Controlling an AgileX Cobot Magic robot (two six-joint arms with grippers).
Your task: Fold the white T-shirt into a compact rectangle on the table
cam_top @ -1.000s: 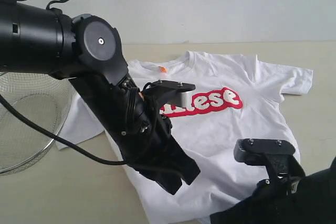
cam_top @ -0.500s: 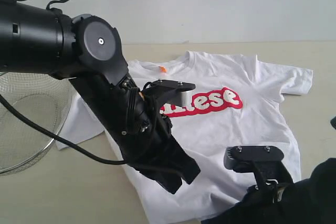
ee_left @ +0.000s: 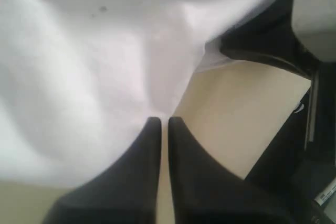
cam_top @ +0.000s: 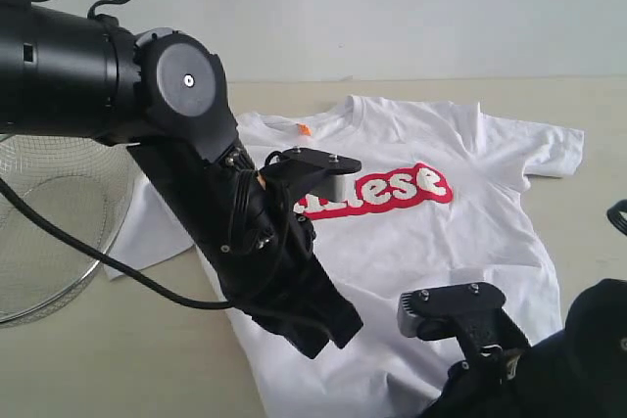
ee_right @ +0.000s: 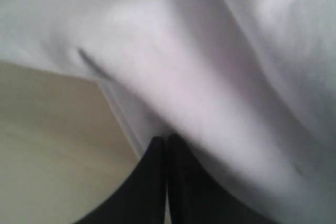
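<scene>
1. The white T-shirt (cam_top: 431,242) is lying print-up and mostly flat on the desk (cam_top: 108,359), with its collar toward the far edge. A wire-mesh basket (cam_top: 39,242) is sitting just beside its left sleeve.
2. The left gripper (ee_left: 164,123) is pinching the shirt's cloth near the lower hem. Its jaws are nearly touching, and fabric is tenting up from the tips.
3. The right gripper (ee_right: 166,141) is likewise clamping a fold at the hem edge, with its jaws pressed together.
4. The cotton is looking thin, light and limp. It is sagging and creasing around each pinch, so it is probably going to drape rather than hold a shape.
5. Gripping the hem at two points well apart is looking like the sound hold. A shallow pinch could be letting the cloth slip out.
</scene>
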